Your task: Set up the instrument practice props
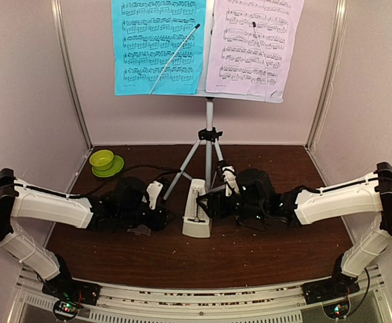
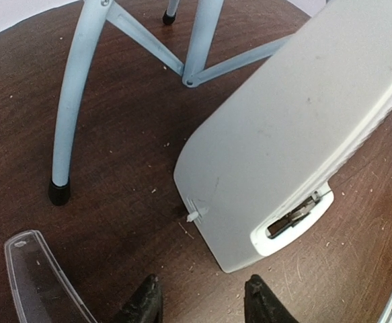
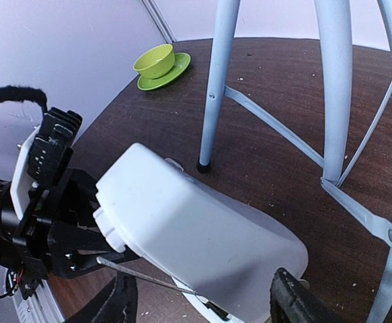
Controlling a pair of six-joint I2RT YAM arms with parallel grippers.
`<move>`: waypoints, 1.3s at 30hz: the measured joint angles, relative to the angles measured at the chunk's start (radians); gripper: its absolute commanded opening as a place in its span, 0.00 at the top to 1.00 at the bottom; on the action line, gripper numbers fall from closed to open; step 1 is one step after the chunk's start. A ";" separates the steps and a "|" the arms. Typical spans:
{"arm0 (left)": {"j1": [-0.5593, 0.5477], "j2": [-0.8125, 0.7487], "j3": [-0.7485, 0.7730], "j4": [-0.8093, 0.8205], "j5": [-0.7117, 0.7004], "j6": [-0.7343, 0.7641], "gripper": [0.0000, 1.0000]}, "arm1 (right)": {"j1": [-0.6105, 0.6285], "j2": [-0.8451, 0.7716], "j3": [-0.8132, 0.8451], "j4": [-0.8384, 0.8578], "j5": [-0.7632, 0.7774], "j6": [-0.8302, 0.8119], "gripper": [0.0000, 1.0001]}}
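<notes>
Cream pyramid metronome [image 1: 196, 210] stands upright on the dark wooden bench [image 1: 269, 250], between the two arms and just in front of the silver tripod [image 1: 208, 151] of the white music stand [image 1: 207, 60]. Right end effector [image 3: 202, 299] straddles its body, probably to brace it; can't tell if it's actually clamped. Left end effector [image 2: 202, 299] is released, nothing between its fingers, tips just short of the metronome's base. Clear cover-like panel [image 2: 34, 282] lies beside it. Cyan page [image 1: 157, 47] and lilac page [image 1: 253, 44] sit on the stand.
</notes>
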 measured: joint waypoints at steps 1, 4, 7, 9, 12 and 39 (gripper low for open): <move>0.000 0.008 0.000 0.002 0.000 0.000 0.59 | 0.002 0.000 0.000 0.000 -0.001 -0.001 0.29; 0.000 0.040 0.001 0.016 0.003 0.000 0.61 | 0.008 0.000 -0.008 0.008 -0.005 -0.003 0.26; 0.000 0.067 0.001 0.027 0.006 0.000 0.64 | 0.010 0.000 -0.020 0.016 -0.008 -0.003 0.23; 0.000 0.084 0.002 0.037 0.011 0.000 0.65 | 0.012 -0.002 -0.027 0.019 -0.008 -0.003 0.21; 0.000 0.117 0.006 0.056 0.019 0.000 0.67 | 0.013 -0.017 -0.041 0.020 -0.007 -0.003 0.19; -0.049 0.149 0.031 0.172 0.002 -0.057 0.39 | 0.013 -0.098 -0.086 -0.033 0.080 -0.016 0.12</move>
